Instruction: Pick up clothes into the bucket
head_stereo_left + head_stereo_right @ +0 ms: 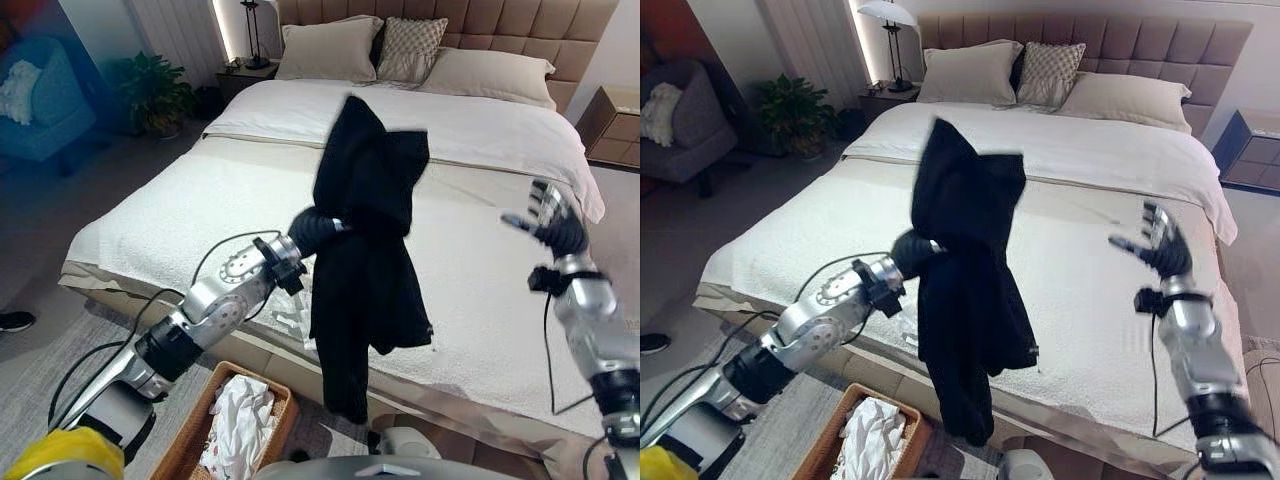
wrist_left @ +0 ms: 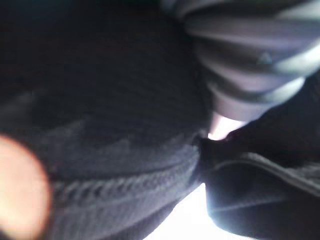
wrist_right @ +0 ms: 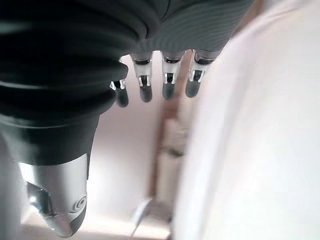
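Left hand (image 1: 318,228) lifting black garment (image 1: 365,250) above bed's near edge, fingers hidden, grip unreadable; right hand (image 1: 548,215) spreading fingers, empty; risk: hem dragging over rim, missing basket.

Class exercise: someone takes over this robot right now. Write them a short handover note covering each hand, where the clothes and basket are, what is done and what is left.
Left hand: raised over the bed's near edge, buried in the black garment, which drapes over it and hangs clear of the bed. Its fingers are hidden by the cloth, so the grip can't be confirmed.
Right hand: open, empty, held above the bed's right side.
Basket: on the floor below the left arm, already holding white clothes.
Done: black garment lifted off the bed.
Left: bring it down and toward the basket, which sits to the left of where it hangs, then let go.
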